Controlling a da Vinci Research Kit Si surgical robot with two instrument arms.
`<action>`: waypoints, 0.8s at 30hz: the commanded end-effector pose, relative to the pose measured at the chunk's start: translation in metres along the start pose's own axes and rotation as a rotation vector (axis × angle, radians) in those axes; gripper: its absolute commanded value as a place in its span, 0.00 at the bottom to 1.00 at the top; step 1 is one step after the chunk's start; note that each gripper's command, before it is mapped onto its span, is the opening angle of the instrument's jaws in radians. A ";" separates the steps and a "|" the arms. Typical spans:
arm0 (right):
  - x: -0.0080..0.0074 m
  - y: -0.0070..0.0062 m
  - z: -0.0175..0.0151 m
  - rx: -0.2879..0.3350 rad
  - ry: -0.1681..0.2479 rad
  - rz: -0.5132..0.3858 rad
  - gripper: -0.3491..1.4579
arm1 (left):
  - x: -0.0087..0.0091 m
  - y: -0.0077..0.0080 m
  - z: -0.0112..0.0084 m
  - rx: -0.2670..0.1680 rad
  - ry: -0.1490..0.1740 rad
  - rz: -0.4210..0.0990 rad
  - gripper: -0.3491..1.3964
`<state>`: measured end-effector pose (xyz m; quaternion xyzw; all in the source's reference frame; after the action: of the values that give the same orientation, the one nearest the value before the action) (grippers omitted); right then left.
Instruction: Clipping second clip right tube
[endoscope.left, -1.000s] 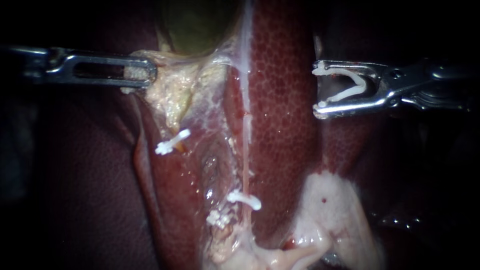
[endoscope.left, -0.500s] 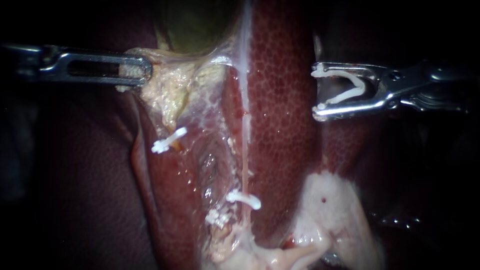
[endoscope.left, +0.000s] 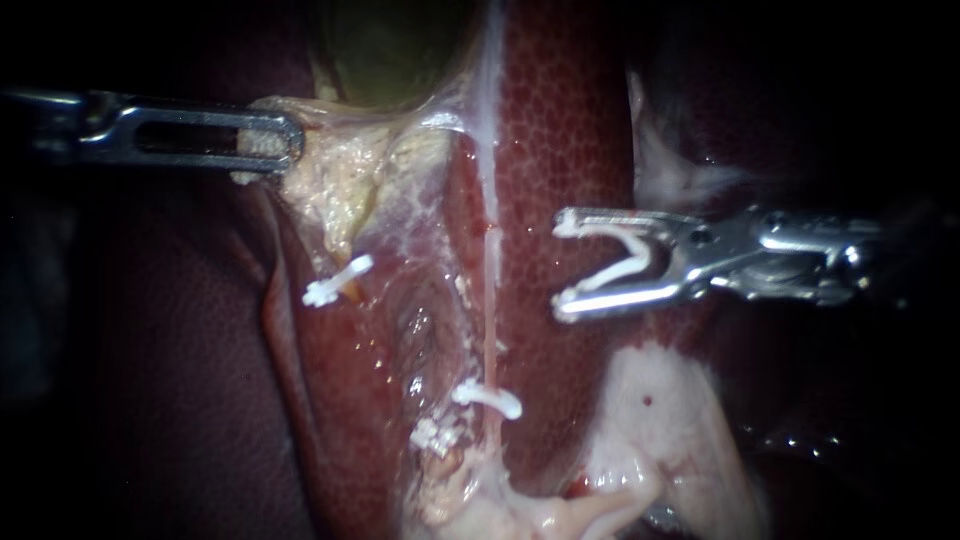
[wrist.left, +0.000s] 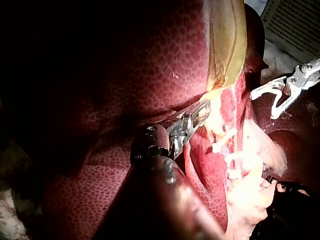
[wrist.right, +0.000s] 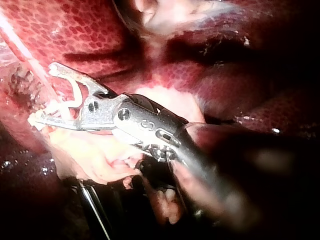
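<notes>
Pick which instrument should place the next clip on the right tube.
Right. The right instrument carries an open clip in its tool, facing the right tube; the left instrument is gripping pale tissue.

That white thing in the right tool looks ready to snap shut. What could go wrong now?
The right instrument carries the open clip short of the thin right tube; closing early would miss it or pinch liver. If the left instrument loses its pale tissue, the tube may slacken.

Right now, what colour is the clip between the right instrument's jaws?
White clip; clearest in the endoscope view.
</notes>
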<state>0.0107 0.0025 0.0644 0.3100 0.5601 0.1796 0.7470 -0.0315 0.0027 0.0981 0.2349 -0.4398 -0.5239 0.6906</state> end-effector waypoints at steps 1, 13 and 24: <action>-0.0008 -0.0001 0.0006 0.005 -0.014 0.005 0.52 | 0.0000 -0.0001 -0.0001 0.001 0.000 0.000 0.00; -0.0060 -0.0001 0.0052 0.044 -0.062 0.058 0.51 | 0.0001 -0.0002 -0.0001 0.000 0.000 0.000 0.00; -0.0075 0.0009 0.0068 0.036 -0.066 0.079 0.51 | 0.0001 -0.0003 -0.0002 -0.001 -0.001 0.000 0.00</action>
<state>0.0150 -0.0034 0.0718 0.3508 0.5247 0.1890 0.7523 -0.0315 0.0025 0.0978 0.2346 -0.4399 -0.5239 0.6906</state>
